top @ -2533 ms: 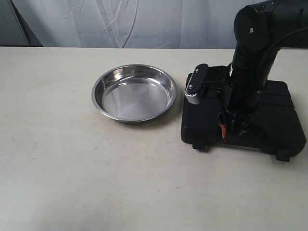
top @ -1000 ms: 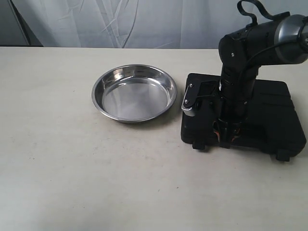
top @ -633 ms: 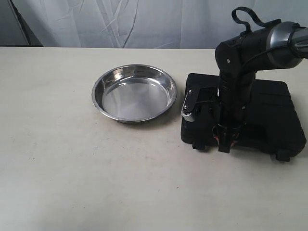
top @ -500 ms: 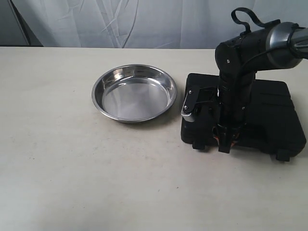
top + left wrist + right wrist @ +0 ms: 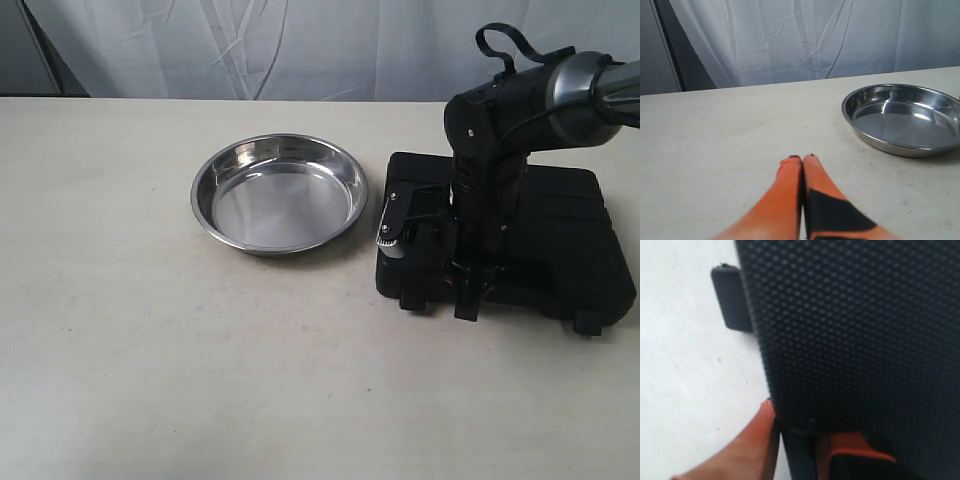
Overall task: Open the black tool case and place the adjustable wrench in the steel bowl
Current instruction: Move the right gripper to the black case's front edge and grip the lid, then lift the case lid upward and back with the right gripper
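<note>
Case [image 5: 570, 240] lies shut by the worktop's [image 5: 120, 350] right edge; right jaws parted astride its front lip, left jaws closed, empty.

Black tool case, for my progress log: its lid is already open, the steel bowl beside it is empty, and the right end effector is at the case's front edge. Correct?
Not quite. The exterior view shows the black tool case with its lid closed, not open. The rest holds: the steel bowl beside it is empty, and the right end effector is at the case's front edge.
</note>
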{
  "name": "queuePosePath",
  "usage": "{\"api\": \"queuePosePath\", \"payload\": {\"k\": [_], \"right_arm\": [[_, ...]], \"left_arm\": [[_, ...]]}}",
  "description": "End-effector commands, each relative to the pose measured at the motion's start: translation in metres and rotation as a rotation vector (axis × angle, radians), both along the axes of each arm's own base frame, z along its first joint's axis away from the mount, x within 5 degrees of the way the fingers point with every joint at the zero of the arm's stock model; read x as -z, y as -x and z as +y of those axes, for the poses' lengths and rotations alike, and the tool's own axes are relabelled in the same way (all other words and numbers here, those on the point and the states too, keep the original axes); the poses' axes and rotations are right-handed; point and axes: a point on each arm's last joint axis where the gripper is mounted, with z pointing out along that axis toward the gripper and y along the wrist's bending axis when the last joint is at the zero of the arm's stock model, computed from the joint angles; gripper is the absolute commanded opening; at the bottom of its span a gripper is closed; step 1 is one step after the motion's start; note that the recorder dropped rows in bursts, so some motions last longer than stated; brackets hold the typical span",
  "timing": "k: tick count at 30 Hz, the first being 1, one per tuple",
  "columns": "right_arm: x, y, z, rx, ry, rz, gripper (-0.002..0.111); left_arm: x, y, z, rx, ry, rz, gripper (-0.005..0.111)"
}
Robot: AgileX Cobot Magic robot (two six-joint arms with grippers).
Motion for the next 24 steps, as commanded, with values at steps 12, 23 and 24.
{"api": "queuePosePath", "payload": {"k": [12, 23, 24], "right_arm": [[-0.023, 0.002, -0.001, 0.005, -0.013, -0.051, -0.001], [-0.052, 0.002, -0.008, -0.01, 0.006, -0.158, -0.001], [-0.054, 0.001, -0.008, -0.008, 0.01, -0.174, -0.001]], "left_arm": [[0.001, 0.0, 0.0, 0.006, -0.002, 0.001, 0.0], [0.001, 0.0, 0.0, 0.006, -0.002, 0.001, 0.0], [0.001, 0.0, 0.0, 0.006, -0.002, 0.001, 0.0]]}}
